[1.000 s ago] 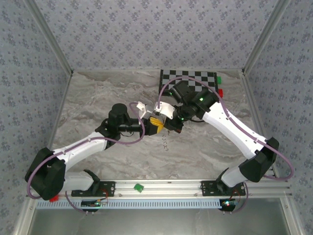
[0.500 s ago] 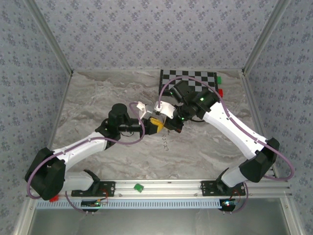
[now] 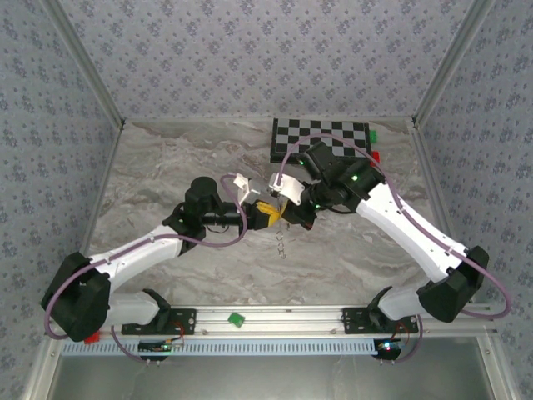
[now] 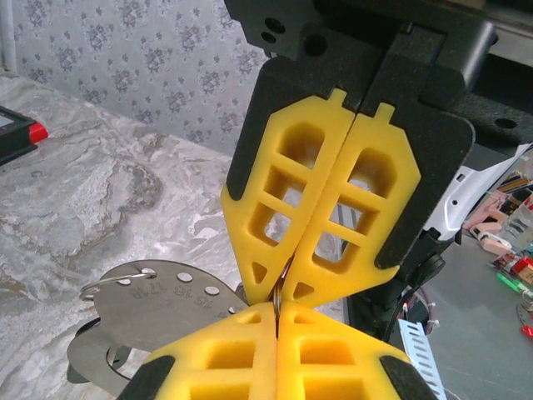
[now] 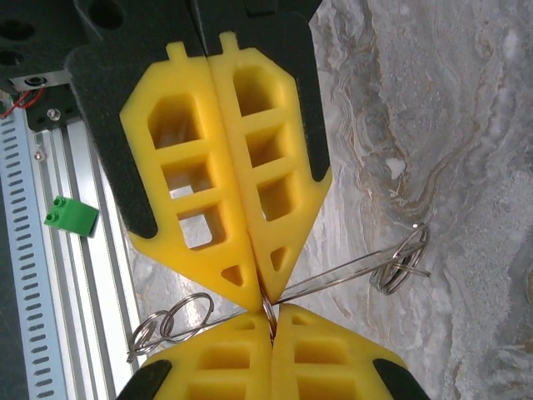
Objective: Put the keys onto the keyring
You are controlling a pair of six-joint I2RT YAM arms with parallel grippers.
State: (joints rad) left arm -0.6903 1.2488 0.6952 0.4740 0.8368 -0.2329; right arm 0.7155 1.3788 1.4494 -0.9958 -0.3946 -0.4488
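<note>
Left fingers (image 4: 250, 329) and right fingers (image 5: 333, 333) meet tip to tip; we see both clamped on the keyring (image 5: 398, 265).

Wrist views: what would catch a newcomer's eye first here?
The left end effector and right end effector meet yellow tip to tip over the marble table, both shut on a wire loop. A perforated metal tag shows lower left in the left wrist view.

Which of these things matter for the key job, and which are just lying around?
For the job:
- keys
- wire keyring
- left pincer and right pincer, both pinching it

Lying about:
- checkerboard
- green block on the rail
- red block beside the checkerboard
</note>
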